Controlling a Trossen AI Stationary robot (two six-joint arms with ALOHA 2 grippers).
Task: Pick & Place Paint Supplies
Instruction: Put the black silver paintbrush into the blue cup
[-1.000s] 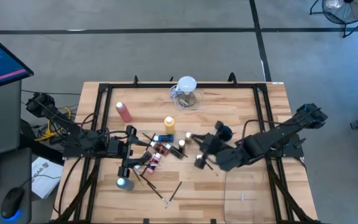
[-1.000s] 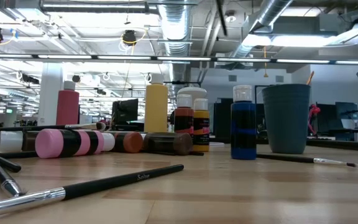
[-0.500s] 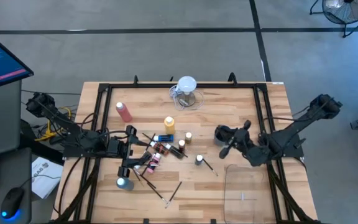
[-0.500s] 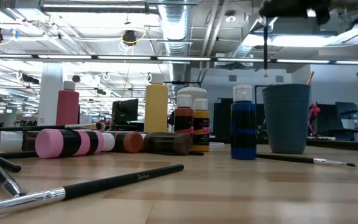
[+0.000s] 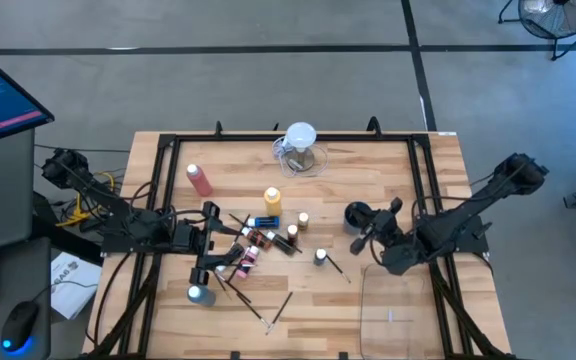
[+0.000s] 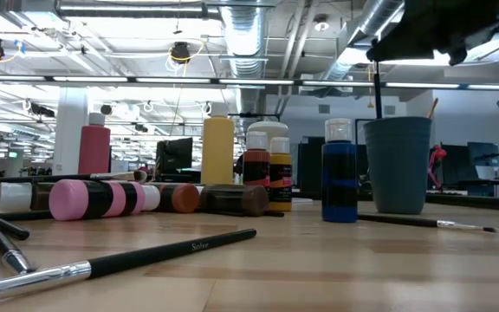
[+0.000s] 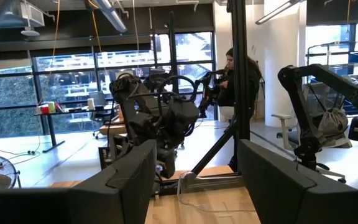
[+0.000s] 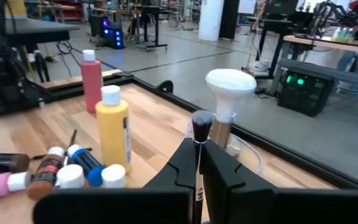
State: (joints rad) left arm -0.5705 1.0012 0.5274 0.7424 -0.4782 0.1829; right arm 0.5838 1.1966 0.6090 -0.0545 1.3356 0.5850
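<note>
My right gripper (image 5: pixel 380 228) is shut on a thin dark paintbrush (image 8: pixel 202 122), just beside a dark cup (image 5: pixel 356 214) right of the table's middle. In the low view the brush's handle (image 6: pixel 378 90) hangs down to the rim of the cup (image 6: pixel 398 165). I cannot tell whether the handle's tip is inside the cup. My left gripper (image 5: pixel 211 242) stands open above the table's left part, with nothing between its fingers. Beside it lie several small paint bottles (image 5: pixel 256 240) on their sides. A yellow bottle (image 5: pixel 272 200) and a pink-red bottle (image 5: pixel 200 180) stand upright. My right gripper pinches the paintbrush's shaft (image 8: pixel 198 163) between its two fingers, a little below the bristle head. The fingers come roughly level from the table's right side and lie across the brush. The brush stands about upright and lifted clear of the table, bristle head up, handle hanging below.
A lamp with a white round top (image 5: pixel 300 148) stands at the far middle. Loose brushes (image 5: pixel 268 308) lie near the front. A small white-capped bottle (image 5: pixel 320 257) and a blue bottle (image 6: pixel 340 173) stand near the cup. A clear container (image 5: pixel 393 305) sits front right.
My right gripper has carried the paintbrush from the table's middle toward the right edge, over to the dark cup, and has sunk. The wrist has rolled on the way. The brush's handle now hangs lower, down to the cup's rim.
</note>
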